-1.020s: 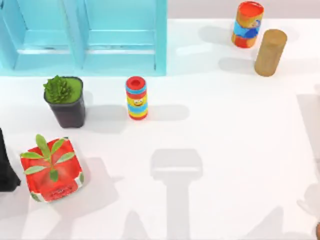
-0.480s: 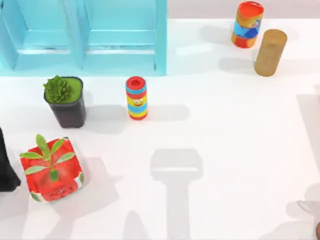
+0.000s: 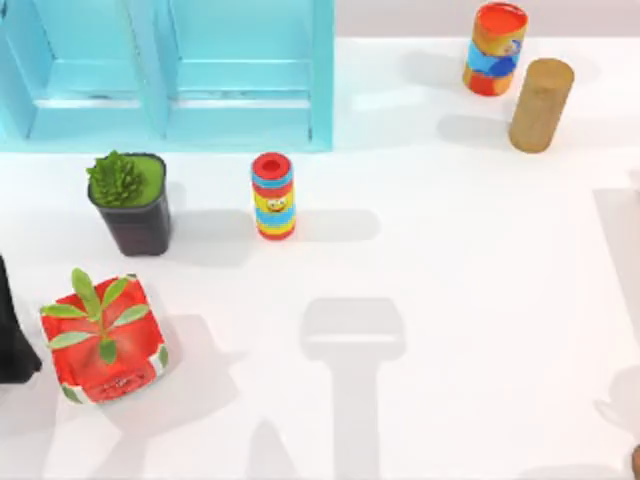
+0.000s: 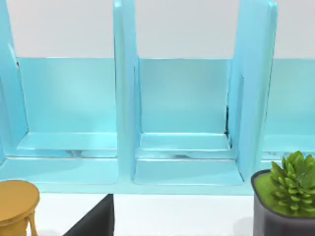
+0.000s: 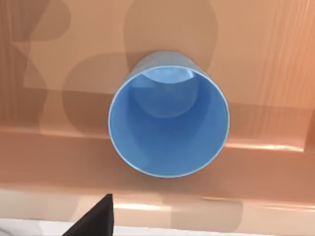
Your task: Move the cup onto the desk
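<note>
Below the right wrist camera, the cup (image 5: 169, 120) stands upright on an orange-brown wooden surface (image 5: 266, 59), mouth open to the lens; whether either arm's fingers are open cannot be told.

The desk (image 3: 470, 300) is a smooth, matt white surface that takes soft shadows. The cup (image 5: 169, 120) looks like smooth blue plastic with a faint sheen inside, and it stands on a glossy wood-grain surface (image 5: 275, 73) with bright streaks of reflection. The turquoise cabinet (image 3: 180, 75) at the far left looks painted and semi-glossy, its shelves mirroring light. The tan cylinder (image 3: 541, 104) at the far right appears matt, like cork or cardboard.
</note>
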`<state>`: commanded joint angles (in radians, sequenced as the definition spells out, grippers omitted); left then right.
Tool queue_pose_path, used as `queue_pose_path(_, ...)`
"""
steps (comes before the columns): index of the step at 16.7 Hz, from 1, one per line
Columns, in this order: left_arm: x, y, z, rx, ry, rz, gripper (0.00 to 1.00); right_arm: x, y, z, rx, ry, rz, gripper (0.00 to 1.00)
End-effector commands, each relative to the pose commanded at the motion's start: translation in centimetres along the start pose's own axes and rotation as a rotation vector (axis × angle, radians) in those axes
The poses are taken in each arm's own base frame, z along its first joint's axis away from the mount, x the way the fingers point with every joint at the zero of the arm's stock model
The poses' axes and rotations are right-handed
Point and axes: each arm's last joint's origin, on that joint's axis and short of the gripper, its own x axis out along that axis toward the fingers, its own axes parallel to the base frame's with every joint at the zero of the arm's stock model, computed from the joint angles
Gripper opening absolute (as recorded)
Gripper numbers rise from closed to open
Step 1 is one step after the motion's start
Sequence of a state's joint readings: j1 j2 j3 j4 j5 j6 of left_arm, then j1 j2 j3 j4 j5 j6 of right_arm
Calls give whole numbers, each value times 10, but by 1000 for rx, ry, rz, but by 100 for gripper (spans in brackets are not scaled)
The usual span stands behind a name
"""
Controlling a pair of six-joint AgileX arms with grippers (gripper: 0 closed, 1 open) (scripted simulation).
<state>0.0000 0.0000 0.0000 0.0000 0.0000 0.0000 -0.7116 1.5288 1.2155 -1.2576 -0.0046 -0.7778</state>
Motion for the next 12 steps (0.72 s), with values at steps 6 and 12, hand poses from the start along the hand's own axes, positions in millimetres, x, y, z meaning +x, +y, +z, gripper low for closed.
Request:
queue_pose_path(6,0,0,0,0,0,0,100,9,0,3,0,0,0,100)
queue_pose_path(12,0,0,0,0,0,0,100,69,0,9,0,0,0,100)
